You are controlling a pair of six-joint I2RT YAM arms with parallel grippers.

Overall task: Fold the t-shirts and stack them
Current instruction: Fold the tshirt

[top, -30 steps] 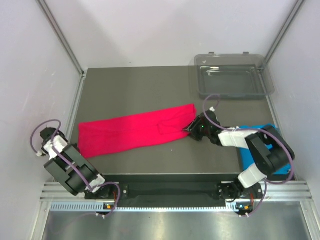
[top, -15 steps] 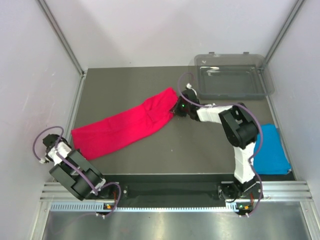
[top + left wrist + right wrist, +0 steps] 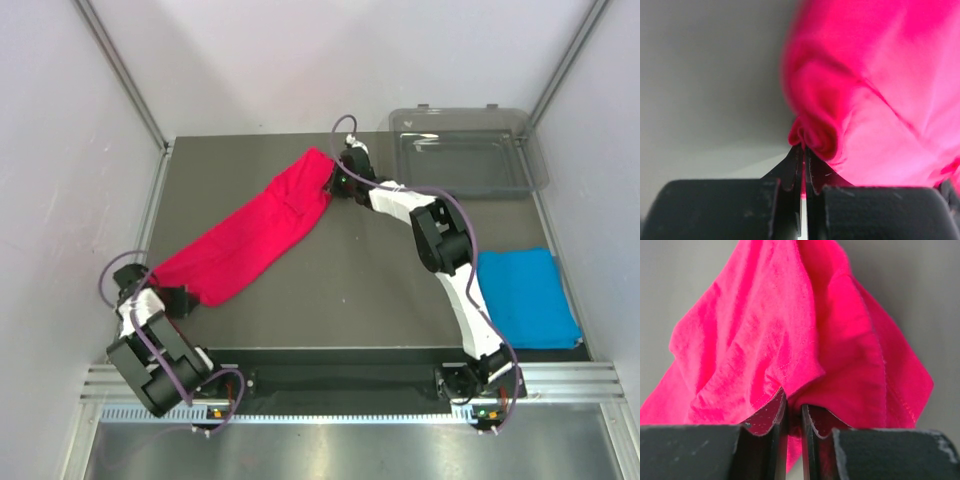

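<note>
right now the crimson-pink shirt (image 3: pixel 255 228) is drawn out as one long diagonal band over the tabletop (image 3: pixel 350 290). one end sits close to the left edge, toward the near left corner, and the other reaches up near the middle of the far edge. each arm has an end of it.

the left gripper (image 3: pixel 185 297) is at the near-left end. in its wrist view the jaws are pressed almost together, with a thin strip of pink cloth pinched between them and a bunched fold bulging just past the tips. the right gripper (image 3: pixel 335 183) is at the far end, its arm stretched long across the table. in its wrist view the jaws are clamped on a fold of the same shirt, with only a narrow slit between them, and the cloth fans out wide beyond the tips.

whether the middle of the band rests on the surface or hangs just above it can't be told from above.

the sky blue shirt (image 3: pixel 525 298) lies flat as a neat rectangle against the right edge, toward the near right corner, well apart from the pink one and from both grippers. the right arm's lower links pass just beside its left side. a clear grey tray (image 3: pixel 460 165) sits at the far right corner, just right of the right gripper.
</note>
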